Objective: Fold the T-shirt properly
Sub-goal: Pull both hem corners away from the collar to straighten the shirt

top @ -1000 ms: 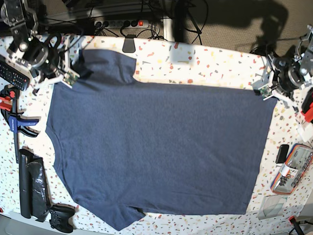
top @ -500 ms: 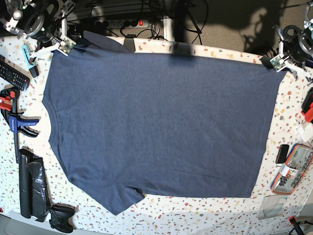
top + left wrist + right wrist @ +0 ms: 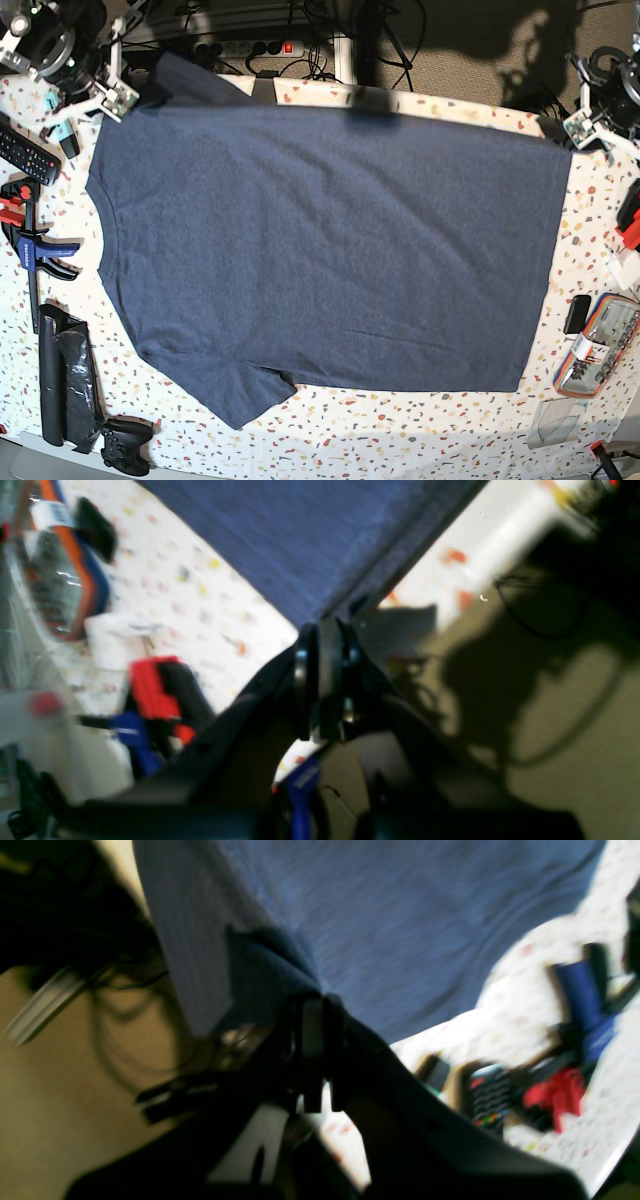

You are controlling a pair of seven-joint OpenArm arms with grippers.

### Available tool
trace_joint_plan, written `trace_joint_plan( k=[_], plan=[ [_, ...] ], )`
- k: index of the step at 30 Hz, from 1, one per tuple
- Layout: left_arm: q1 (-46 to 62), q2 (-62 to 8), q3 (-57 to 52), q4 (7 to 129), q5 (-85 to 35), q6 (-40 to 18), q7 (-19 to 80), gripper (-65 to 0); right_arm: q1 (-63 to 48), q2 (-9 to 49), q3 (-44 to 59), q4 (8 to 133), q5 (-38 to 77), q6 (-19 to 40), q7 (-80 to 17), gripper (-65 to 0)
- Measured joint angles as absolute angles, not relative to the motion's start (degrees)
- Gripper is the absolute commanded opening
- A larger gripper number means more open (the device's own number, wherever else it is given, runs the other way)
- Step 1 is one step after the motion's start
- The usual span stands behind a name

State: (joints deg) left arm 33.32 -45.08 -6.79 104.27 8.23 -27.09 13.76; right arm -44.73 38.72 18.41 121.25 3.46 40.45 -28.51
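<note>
White speckled terrazzo-pattern table (image 3: 420, 440) carries everything. Large dark navy-blue heathered cotton T-shirt (image 3: 330, 250) is spread nearly flat over most of the table, plain side up, no lettering visible; far edge lifted off the table, one short sleeve pointing at the near-left edge.

Right gripper (image 3: 315, 1005) sits at the shirt's far-left corner, jaws pressed together, pinching a bunched fold of the fabric.

Left gripper (image 3: 322, 630) sits at the shirt's far-right corner, jaws pinching the hem corner; shirt stretched taut away from it.

Left of the shirt: black rolled bag (image 3: 65, 375), blue-and-red bar clamp (image 3: 35, 240), black remote control (image 3: 25, 150), black game controller (image 3: 125, 445) by the near sleeve.

Right of the shirt: orange-trimmed clear zip pouch (image 3: 600, 345).
</note>
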Motion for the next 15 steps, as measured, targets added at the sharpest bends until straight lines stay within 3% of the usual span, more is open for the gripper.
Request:
trace_joint_plan(
  k=[4,15],
  plan=[
    [30.2,-44.7,-6.8,104.0,8.4,-27.2,13.9,-65.0,-39.9,38.7,18.4,117.5,4.1,39.7,-23.6,-65.0],
    [15.8,-34.8,-6.7,91.7,9.0,-31.0,10.4,-65.0,-23.1,38.6,14.5,104.9,9.6,39.3,-23.5,-65.0]
  ],
)
